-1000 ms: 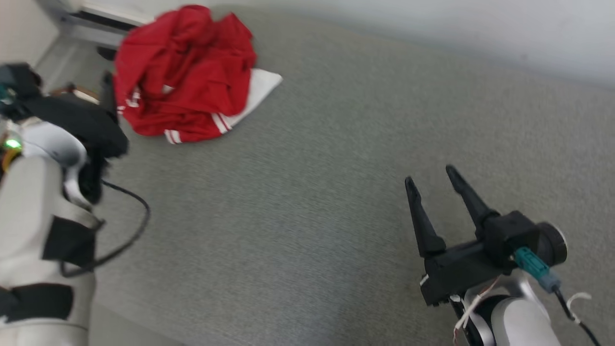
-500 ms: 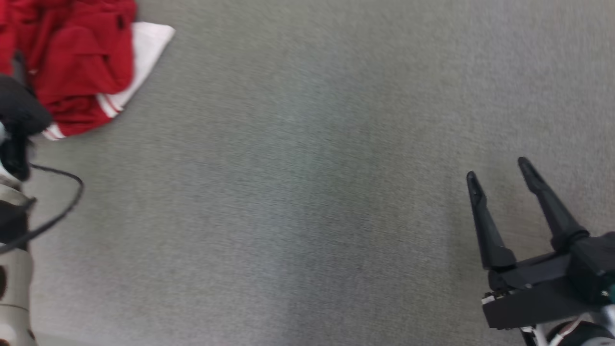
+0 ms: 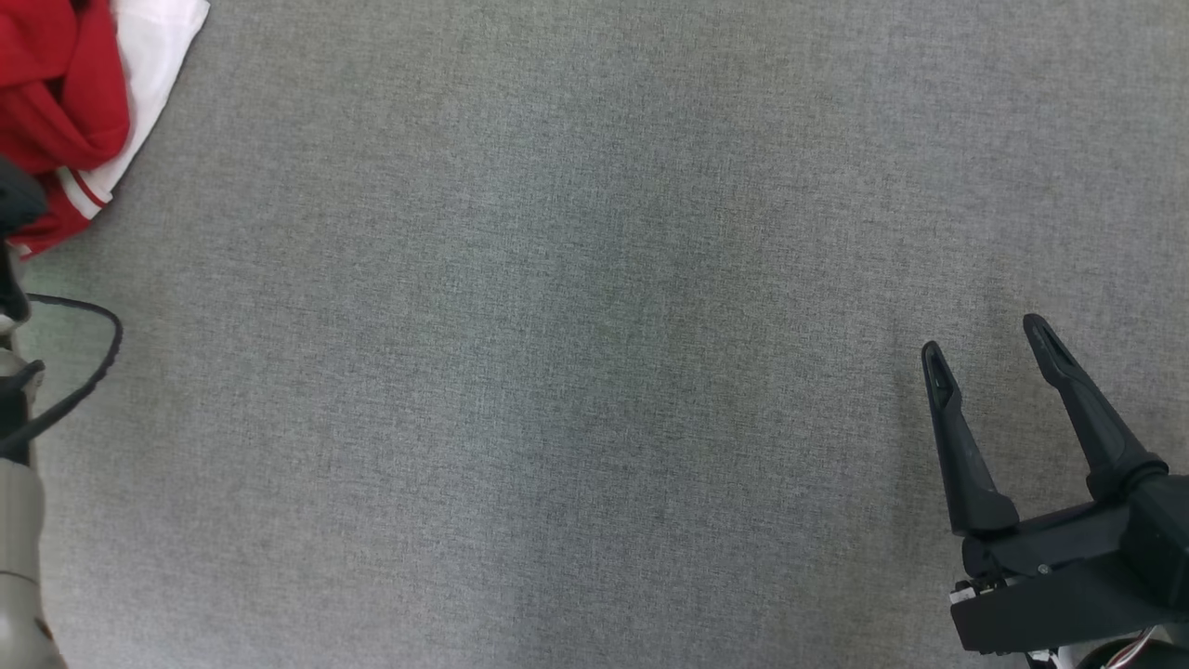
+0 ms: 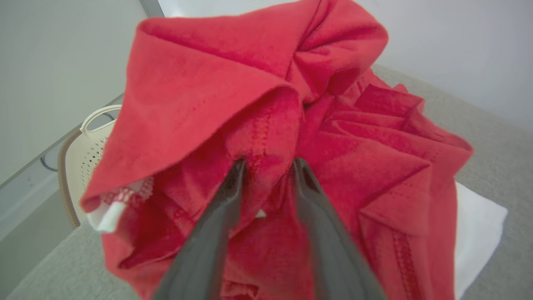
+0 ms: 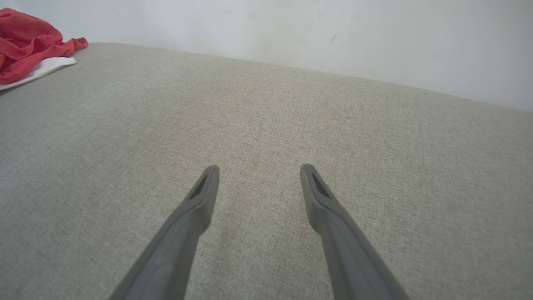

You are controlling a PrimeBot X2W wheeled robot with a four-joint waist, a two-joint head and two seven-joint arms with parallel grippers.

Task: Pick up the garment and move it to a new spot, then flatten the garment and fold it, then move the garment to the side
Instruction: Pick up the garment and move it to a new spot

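red garment [image 4: 233, 83] within left tool [image 4: 269, 163]

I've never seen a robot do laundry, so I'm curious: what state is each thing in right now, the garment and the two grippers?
Garment: crumpled in a heap on the grey surface, not flattened or folded.
Left gripper: pushed into the heap, astride a red fold; whether it grips, I cannot tell.
Right gripper: open, empty, over bare surface.
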